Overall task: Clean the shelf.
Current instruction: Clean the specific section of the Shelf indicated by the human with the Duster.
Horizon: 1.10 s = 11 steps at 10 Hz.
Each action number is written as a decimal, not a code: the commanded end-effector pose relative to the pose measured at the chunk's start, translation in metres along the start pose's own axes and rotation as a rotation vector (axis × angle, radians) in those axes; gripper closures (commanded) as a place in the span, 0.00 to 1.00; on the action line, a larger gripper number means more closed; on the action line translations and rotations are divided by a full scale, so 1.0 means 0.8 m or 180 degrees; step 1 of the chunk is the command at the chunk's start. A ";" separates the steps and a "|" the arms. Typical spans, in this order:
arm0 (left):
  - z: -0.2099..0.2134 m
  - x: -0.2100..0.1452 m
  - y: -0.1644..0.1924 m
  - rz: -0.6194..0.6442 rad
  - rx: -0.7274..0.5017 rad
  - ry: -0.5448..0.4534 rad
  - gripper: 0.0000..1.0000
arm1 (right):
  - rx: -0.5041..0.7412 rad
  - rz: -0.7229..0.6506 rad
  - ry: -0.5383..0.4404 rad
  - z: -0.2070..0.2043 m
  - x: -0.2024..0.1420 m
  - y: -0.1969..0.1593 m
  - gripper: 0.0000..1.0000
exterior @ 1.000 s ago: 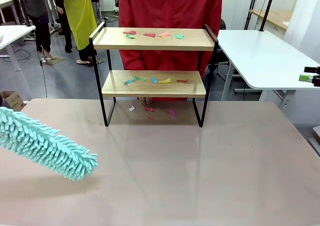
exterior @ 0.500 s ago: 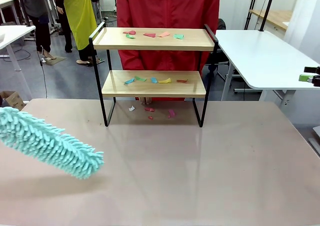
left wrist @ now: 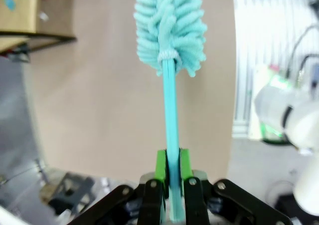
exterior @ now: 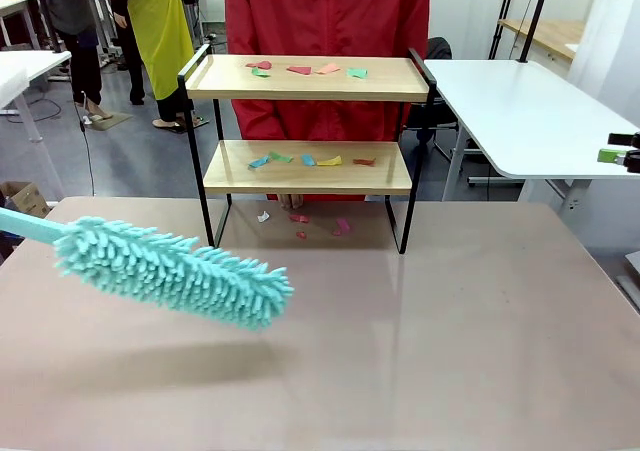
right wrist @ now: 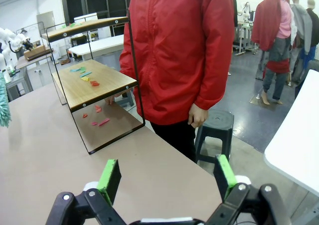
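The shelf stands at the table's far side, two wooden boards in a black frame, with coloured paper scraps on the top board, more on the lower board and some on the table under it. A teal fluffy duster hovers over the table's left part, head pointing right. In the left wrist view my left gripper is shut on the duster's thin teal handle. My right gripper stands open with nothing between its pads, looking at the shelf side-on.
A person in a red jacket stands right behind the shelf, hand hanging by a black stool. A white table stands at the right. Clothed mannequins stand in the background. The beige table stretches in front of the shelf.
The duster has swung rightward, from the left edge toward the table's middle, closer to the shelf. The shelf and scraps have not moved.
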<state>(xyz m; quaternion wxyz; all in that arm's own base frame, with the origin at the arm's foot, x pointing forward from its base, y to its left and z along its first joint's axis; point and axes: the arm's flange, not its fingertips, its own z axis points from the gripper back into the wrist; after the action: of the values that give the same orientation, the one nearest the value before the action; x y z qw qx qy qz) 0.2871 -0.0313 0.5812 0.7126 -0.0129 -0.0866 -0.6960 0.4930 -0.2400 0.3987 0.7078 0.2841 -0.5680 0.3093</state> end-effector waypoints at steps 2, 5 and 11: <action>-0.033 0.047 -0.008 0.0531 0.0192 -0.0433 0.87 | -0.0002 0.0012 -0.0004 -0.001 0.003 0.001 0.00; -0.080 0.140 -0.015 0.1307 0.0149 -0.0319 0.87 | -0.0002 0.0012 -0.0004 -0.001 0.003 0.001 0.00; -0.104 0.189 -0.019 0.1637 0.0174 -0.0134 0.87 | -0.0002 0.0012 -0.0004 -0.001 0.003 0.001 0.00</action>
<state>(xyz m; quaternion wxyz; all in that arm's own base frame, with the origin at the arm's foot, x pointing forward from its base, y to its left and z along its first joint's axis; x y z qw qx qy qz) 0.2929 -0.2021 0.5177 0.8604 -0.0401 -0.1041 -0.4972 0.4932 -0.2400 0.3987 0.7078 0.2841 -0.5680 0.3094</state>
